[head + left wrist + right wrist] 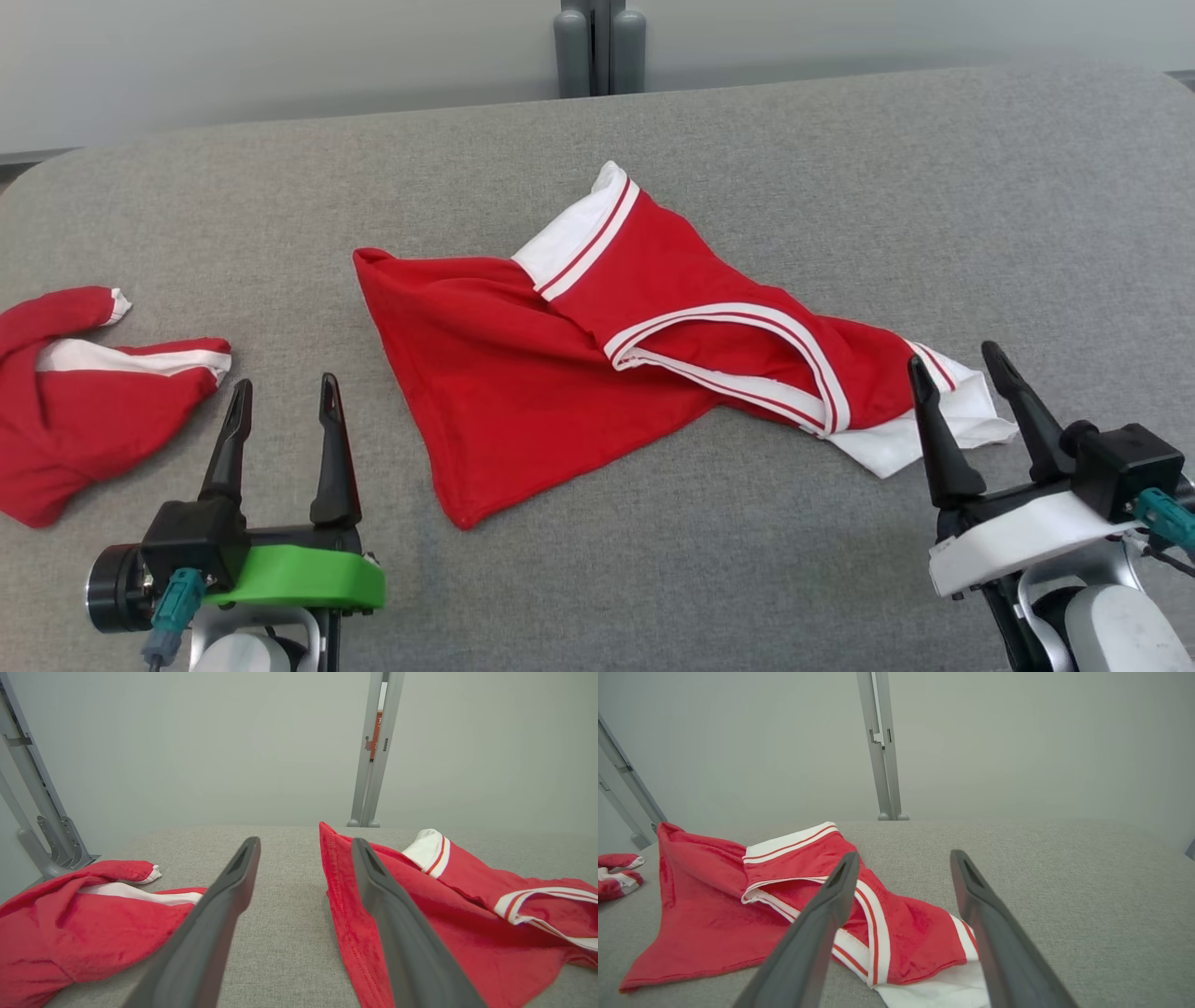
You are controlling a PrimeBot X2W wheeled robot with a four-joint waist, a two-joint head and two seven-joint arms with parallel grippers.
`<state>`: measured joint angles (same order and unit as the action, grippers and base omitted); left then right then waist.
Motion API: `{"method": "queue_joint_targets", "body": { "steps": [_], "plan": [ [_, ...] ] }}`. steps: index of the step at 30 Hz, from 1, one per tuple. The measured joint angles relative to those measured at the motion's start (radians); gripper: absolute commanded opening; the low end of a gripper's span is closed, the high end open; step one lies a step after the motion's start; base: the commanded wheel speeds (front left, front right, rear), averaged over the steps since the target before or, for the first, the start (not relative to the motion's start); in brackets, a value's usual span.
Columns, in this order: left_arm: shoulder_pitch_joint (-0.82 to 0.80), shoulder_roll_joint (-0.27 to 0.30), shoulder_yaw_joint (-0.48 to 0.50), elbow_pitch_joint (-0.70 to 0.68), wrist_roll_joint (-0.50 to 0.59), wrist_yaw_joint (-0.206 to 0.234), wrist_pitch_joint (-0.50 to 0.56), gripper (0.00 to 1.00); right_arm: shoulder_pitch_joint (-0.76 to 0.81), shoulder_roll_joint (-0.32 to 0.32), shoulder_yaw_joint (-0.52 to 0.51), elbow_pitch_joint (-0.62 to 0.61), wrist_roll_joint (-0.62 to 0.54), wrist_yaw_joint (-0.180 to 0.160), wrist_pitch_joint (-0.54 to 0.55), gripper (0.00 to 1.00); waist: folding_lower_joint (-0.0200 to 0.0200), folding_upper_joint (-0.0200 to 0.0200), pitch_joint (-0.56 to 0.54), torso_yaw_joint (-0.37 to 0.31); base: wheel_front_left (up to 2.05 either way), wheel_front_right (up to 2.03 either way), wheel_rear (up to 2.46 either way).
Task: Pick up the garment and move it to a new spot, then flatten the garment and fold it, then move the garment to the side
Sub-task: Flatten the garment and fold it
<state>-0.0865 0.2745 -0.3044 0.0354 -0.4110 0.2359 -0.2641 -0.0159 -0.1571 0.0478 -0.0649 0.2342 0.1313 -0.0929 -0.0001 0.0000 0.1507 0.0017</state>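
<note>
A red garment [579,345] with white, red-striped trim lies crumpled in the middle of the grey table [840,168]. In the left wrist view the garment [420,914] lies to the right of my fingers, and in the right wrist view the garment [752,905] spreads to the left. My left gripper [284,394] hovers open near the table's front left, short of the garment's left edge, with nothing between its fingers. My right gripper [954,360] stands open at the front right, its fingertips just by the garment's white corner [943,420], holding nothing.
A second red and white piece of clothing [75,392] lies bunched at the table's far left edge, beside my left gripper; it also shows as a red heap [70,928] in the left wrist view. A grey post [597,47] stands behind the table's far edge.
</note>
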Motion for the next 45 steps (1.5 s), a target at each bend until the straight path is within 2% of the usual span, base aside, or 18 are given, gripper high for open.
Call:
{"method": "queue_joint_targets", "body": {
  "steps": [4, 11, 15, 19, 20, 21, 22, 31, 36, 41, 45],
  "plan": [
    [-0.025, -0.007, -0.01, -0.007, 0.01, -0.006, 0.0, 1.0, -0.002, -0.022, 0.044, 0.055, 0.0, 0.0, 0.021, 1.0, 0.0, 0.0, 0.02, 0.005, 0.0, 0.0, 0.0],
    [-0.091, -0.026, -0.019, -0.006, 0.031, -0.024, 0.0, 1.0, -0.105, -0.065, 0.211, 0.211, -0.001, 0.0, 0.027, 1.0, 0.0, 0.0, 0.085, 0.026, 0.0, 0.0, 0.0],
    [-0.117, -0.042, -0.019, 0.003, 0.04, -0.034, 0.0, 1.0, -0.193, -0.093, 0.292, 0.305, -0.037, 0.0, 0.024, 1.0, 0.0, 0.0, 0.119, 0.043, 0.0, 0.0, 0.0],
    [-0.128, -0.055, -0.016, 0.015, 0.048, -0.043, 0.0, 1.0, -0.26, -0.106, 0.332, 0.39, -0.088, 0.0, 0.022, 1.0, 0.0, 0.0, 0.141, 0.063, 0.0, 0.0, 0.0],
    [-0.129, -0.06, -0.014, 0.016, 0.051, -0.044, 0.0, 1.0, -0.274, -0.107, 0.335, 0.408, -0.106, 0.0, 0.022, 0.79, 0.0001, 0.0, 0.144, 0.066, 0.0, 0.0, 0.0],
    [-0.129, -0.063, -0.013, 0.017, 0.053, -0.047, 0.0, 1.0, -0.284, -0.107, 0.336, 0.418, -0.114, 0.0, 0.022, 0.31, 0.0, 0.0, 0.147, 0.069, 0.0, 0.0, 0.0],
    [-0.129, -0.066, -0.011, 0.019, 0.054, -0.051, 0.0, 1.0, -0.292, -0.105, 0.338, 0.425, -0.114, 0.0, 0.016, 0.0, 0.0, 0.0, 0.148, 0.072, 0.0, 0.0, 0.0],
    [-0.13, -0.079, 0.012, 0.02, 0.079, -0.065, 0.0, 1.0, -0.333, -0.105, 0.331, 0.358, -0.033, 0.0, -0.074, 0.0, 0.0, 0.0, 0.146, 0.072, 0.0, 0.0, 0.0],
    [-0.137, -0.091, 0.019, 0.018, 0.091, -0.074, 0.0, 1.0, -0.41, -0.125, 0.261, 0.333, 0.017, 0.0, -0.085, 0.0, 0.0, 0.0, 0.157, 0.072, 0.0, 0.0, 0.0],
    [-0.155, -0.1, 0.019, 0.019, 0.104, -0.087, 0.0, 1.0, -0.539, -0.144, 0.189, 0.378, 0.048, 0.0, -0.081, 0.0, 0.0001, 0.0, 0.185, 0.08, 0.0, 0.0, 0.0],
    [-0.176, -0.114, 0.015, 0.02, 0.114, -0.098, 0.0, 1.0, -0.659, -0.164, 0.16, 0.465, 0.086, 0.0, -0.082, 0.0, 0.0001, 0.0, 0.213, 0.095, 0.0, 0.0, 0.0]
  ]
}}
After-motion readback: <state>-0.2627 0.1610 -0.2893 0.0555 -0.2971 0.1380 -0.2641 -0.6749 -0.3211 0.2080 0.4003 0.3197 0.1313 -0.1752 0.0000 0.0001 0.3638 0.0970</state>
